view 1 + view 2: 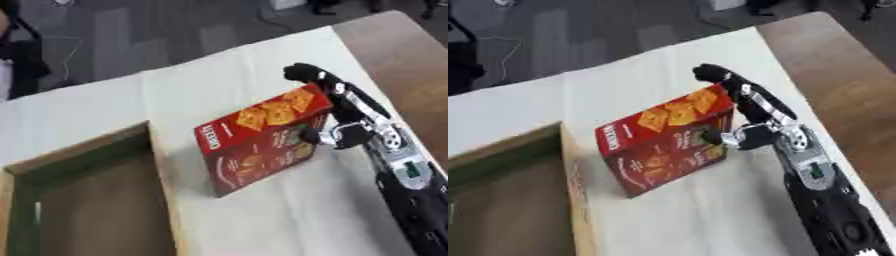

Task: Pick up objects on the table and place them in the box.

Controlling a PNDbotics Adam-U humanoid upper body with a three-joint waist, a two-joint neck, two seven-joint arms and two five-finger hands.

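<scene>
A red cracker box (261, 141) with pictures of orange crackers stands tilted on the white cloth, just right of the wooden box (83, 197). My right hand (337, 112) comes in from the lower right and holds the cracker box at its right end: the fingers (306, 75) curl over its far top corner and the thumb (308, 135) presses on its front face. The wooden box is open at the lower left and its inside is dark and greenish. My left hand is not in view.
A white cloth (262, 210) covers most of the table. Bare brown tabletop (402, 65) shows at the right. Grey floor with cables lies beyond the far edge, where part of a person in dark clothing shows at the upper left.
</scene>
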